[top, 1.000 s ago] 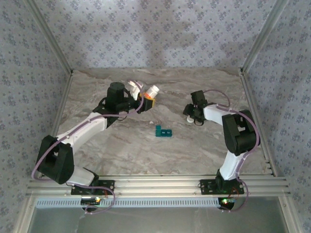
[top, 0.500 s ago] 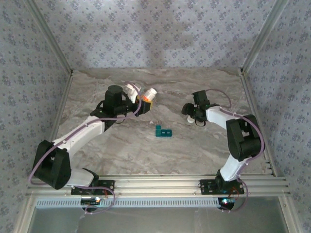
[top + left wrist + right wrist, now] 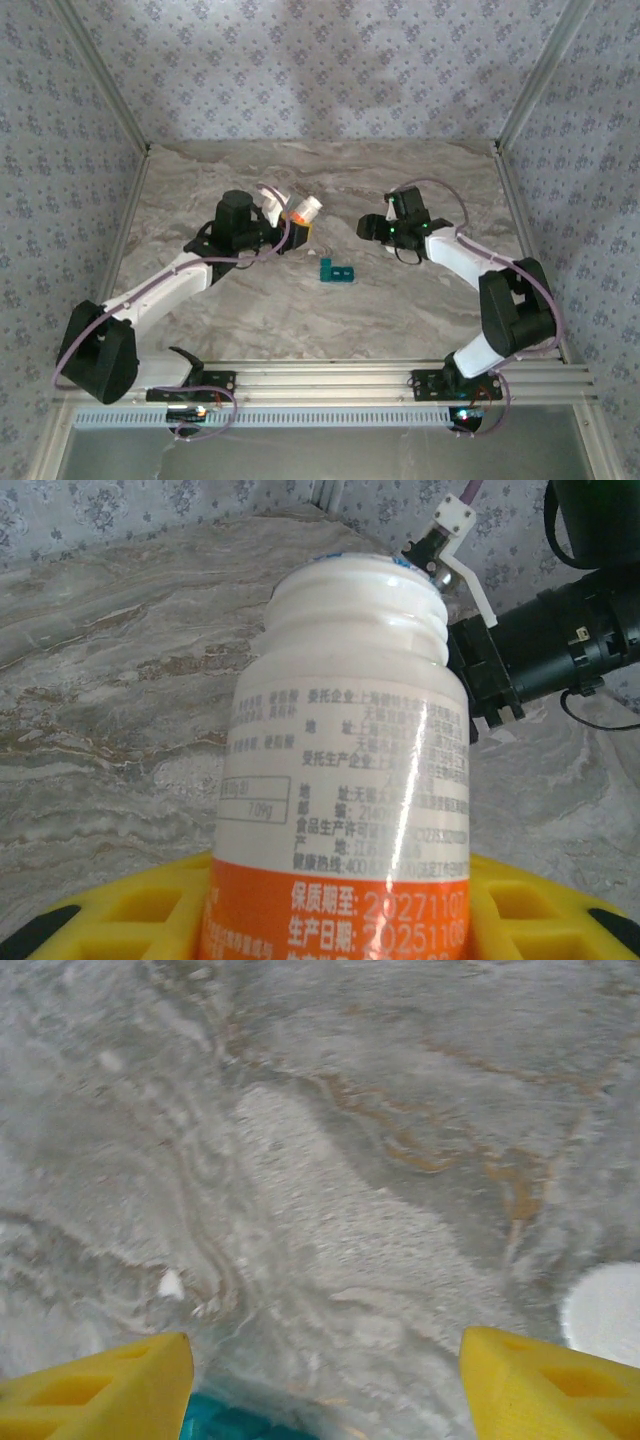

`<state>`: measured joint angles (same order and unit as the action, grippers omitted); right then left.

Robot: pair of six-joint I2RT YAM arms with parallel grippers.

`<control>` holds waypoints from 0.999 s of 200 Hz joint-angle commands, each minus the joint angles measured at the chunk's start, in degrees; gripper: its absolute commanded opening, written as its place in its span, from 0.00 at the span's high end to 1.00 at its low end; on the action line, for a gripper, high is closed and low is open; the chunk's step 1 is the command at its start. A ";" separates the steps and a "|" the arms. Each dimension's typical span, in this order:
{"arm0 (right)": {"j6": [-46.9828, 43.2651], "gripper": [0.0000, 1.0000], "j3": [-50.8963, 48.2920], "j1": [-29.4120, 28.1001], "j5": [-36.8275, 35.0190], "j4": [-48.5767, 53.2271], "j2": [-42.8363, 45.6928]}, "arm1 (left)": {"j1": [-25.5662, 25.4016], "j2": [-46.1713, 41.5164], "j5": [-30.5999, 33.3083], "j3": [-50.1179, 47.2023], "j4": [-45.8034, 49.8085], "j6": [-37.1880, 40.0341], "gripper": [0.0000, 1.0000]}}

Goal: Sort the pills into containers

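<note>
In the overhead view we see the left arm (image 3: 150,290) rise from its base at the lower left, fold at a black elbow and reach diagonally up toward the centre of the frame. The right arm (image 3: 470,265) climbs from the lower right, bends near the right edge and stretches back leftward. Between them, just below centre, the containers (image 3: 335,271) lie on the marble table (image 3: 400,330), apart from both grippers. Up and left of them, the left gripper (image 3: 292,222) is clamped on the white bottle (image 3: 307,208), which tilts up and to the right. In the left wrist view its yellow fingers (image 3: 130,910) flank the bottle's orange band, and the threaded neck stands bare. Right of centre, the right gripper (image 3: 368,228) points left. In its wrist view its jaws sit at the bottom corners, spread wide with nothing between them, and a white round object (image 3: 605,1310) lies at the right edge. Beyond the table stands the patterned wall (image 3: 320,70).
</note>
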<state>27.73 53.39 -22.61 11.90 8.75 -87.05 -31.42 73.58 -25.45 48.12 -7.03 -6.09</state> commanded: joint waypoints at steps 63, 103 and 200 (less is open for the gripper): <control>-4.69 0.28 -5.74 -4.93 0.45 1.32 4.16 | -3.74 -4.10 2.84 -4.94 2.45 -0.37 1.00; -4.17 0.30 -8.98 -5.72 1.66 -0.91 3.54 | -6.14 -5.21 4.88 -8.42 2.48 -0.68 1.00; -2.34 0.46 -11.87 -8.94 3.96 -5.84 -1.34 | -9.97 -7.80 8.97 -17.70 1.98 -3.09 1.00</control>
<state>24.82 42.17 -30.89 14.61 4.67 -87.29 -40.66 67.29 -17.80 32.01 -4.03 -7.68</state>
